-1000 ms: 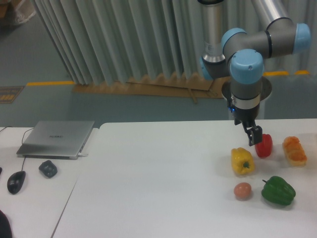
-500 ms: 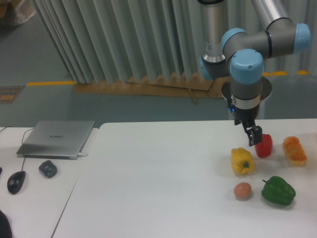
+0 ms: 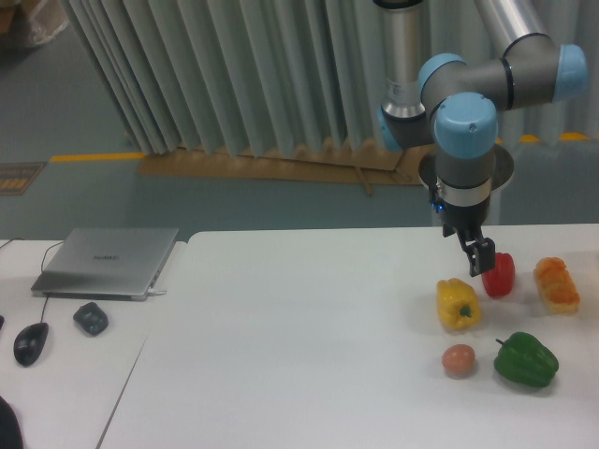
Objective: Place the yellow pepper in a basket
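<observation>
Below the fingers (image 3: 481,258) — slightly left — sits the yellow pepper (image 3: 458,304), untouched.

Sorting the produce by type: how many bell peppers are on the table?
3. The yellow pepper lies left of the red pepper; the green pepper sits nearest the camera, right of a small round item. None looks hidden.
</observation>
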{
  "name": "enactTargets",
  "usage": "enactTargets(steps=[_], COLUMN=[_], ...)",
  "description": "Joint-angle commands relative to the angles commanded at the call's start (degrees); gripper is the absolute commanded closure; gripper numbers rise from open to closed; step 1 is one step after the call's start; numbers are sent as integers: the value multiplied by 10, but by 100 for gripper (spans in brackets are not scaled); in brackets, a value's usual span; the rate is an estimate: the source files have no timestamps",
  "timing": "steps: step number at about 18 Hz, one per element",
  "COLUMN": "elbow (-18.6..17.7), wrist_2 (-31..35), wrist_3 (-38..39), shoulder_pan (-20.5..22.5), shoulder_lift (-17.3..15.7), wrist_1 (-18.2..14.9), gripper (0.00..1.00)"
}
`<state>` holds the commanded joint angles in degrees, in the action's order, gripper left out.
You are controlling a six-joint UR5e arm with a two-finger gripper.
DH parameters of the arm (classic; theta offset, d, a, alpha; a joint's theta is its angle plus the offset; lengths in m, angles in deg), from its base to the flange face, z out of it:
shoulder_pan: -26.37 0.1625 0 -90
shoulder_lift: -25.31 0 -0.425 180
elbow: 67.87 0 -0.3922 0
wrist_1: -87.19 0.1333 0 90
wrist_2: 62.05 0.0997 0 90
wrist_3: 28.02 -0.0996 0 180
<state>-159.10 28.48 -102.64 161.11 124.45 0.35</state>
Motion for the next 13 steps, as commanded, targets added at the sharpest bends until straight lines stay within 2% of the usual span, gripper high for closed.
enactTargets(steps=[2, 5, 11, 13], elbow=[-2, -3, 4, 7], wrist_2=[-4, -6, 16, 14], wrist_3=[-2, 3, 5, 41], shoulder_pan=[2, 1, 0, 1], shoulder_lift=[1, 4, 11, 9], wrist_1=[2, 30, 33, 33], gripper=[0, 0, 0, 0])
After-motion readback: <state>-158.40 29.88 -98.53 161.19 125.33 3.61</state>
